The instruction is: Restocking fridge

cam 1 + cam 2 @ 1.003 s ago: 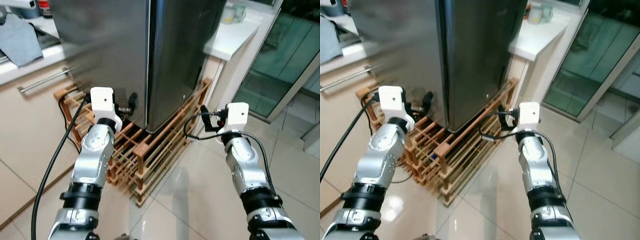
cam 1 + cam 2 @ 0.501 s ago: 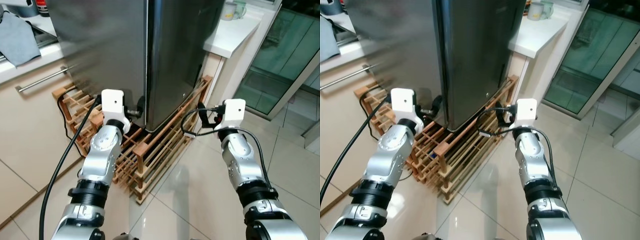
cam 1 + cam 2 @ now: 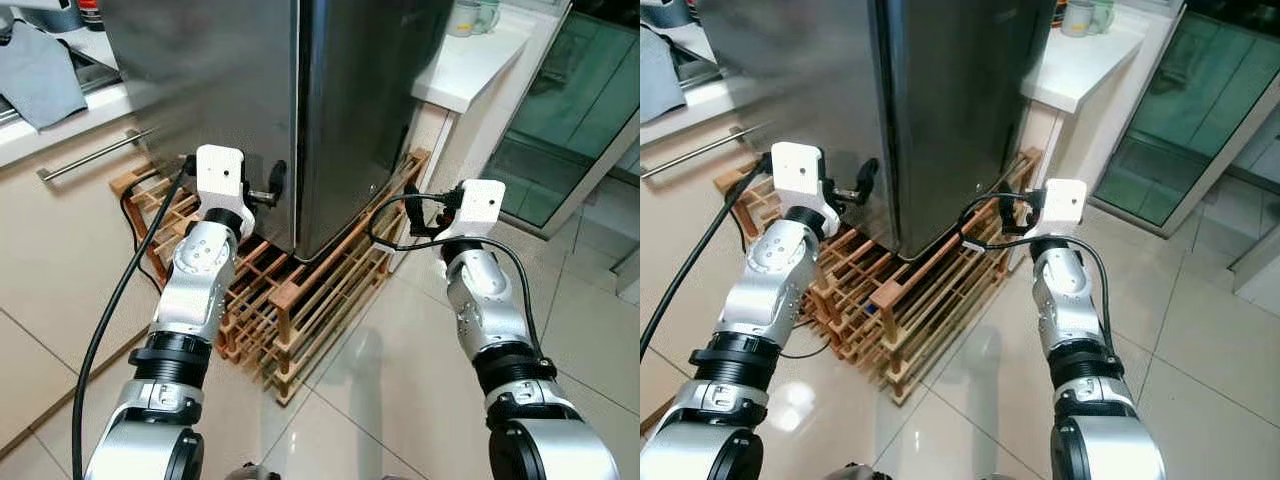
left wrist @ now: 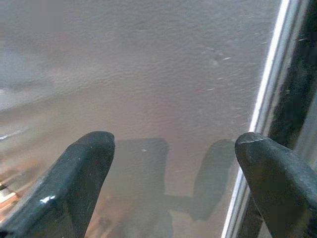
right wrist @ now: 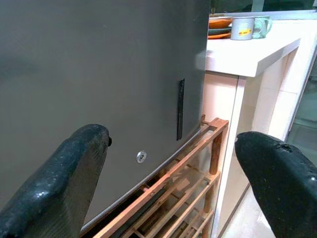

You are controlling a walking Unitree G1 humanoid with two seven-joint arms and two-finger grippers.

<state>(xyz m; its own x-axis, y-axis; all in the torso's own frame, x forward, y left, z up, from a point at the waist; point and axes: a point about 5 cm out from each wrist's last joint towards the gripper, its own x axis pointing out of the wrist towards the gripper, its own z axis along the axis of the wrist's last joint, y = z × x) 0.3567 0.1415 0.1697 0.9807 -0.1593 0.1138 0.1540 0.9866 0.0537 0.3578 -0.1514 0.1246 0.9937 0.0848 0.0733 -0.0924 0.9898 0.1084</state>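
A tall steel fridge (image 3: 250, 90) stands shut in front of me, its corner edge facing me, resting on a low wooden slatted rack (image 3: 290, 300). My left gripper (image 3: 268, 190) is held up close to the fridge's side panel near its lower right edge, fingers (image 4: 84, 173) open with nothing between them. My right gripper (image 3: 420, 215) hovers beside the fridge's dark door front (image 5: 99, 74), also open and empty. The left wrist view looks straight at the brushed side panel and its bright edge strip (image 4: 262, 99).
A white counter (image 3: 465, 70) with mugs (image 5: 245, 27) stands right of the fridge. Left is a cabinet front with a long bar handle (image 3: 95, 155) and a grey cloth (image 3: 45, 85) on top. Glass doors (image 3: 570, 120) at right. Tiled floor (image 3: 380, 400) lies open below.
The left gripper has risen and closed in on the fridge's side panel. The right gripper has lifted slightly. The view has shifted a little.
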